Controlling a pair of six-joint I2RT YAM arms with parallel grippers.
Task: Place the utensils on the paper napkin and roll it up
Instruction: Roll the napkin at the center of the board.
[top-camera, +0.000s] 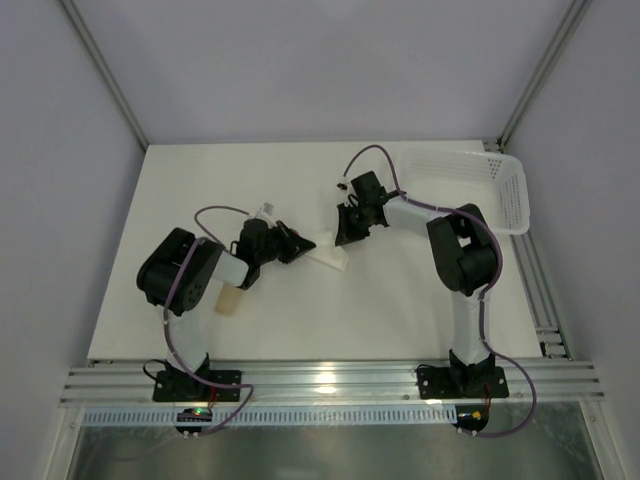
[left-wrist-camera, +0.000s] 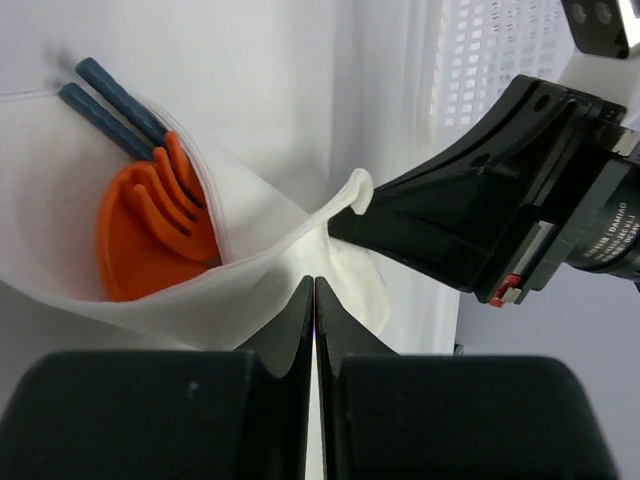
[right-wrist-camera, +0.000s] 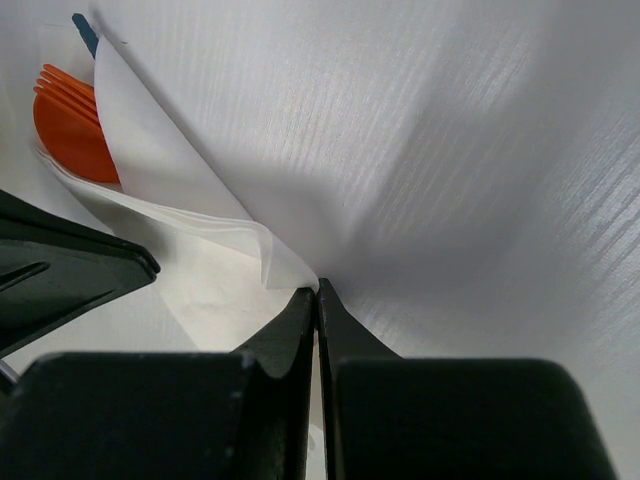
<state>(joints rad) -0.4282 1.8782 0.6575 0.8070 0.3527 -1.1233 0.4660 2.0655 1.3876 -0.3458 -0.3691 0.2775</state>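
Paper napkin, mid-frame on worktop, folded around orange spoon and dark sticks. Left gripper shut and empty over it, right gripper pinched shut on its edge. Rolling stage, by appearance; next move calls for even turning.

Black arms carry white links and purple cables; the left end effector and right end effector have black wedge-shaped fingers.
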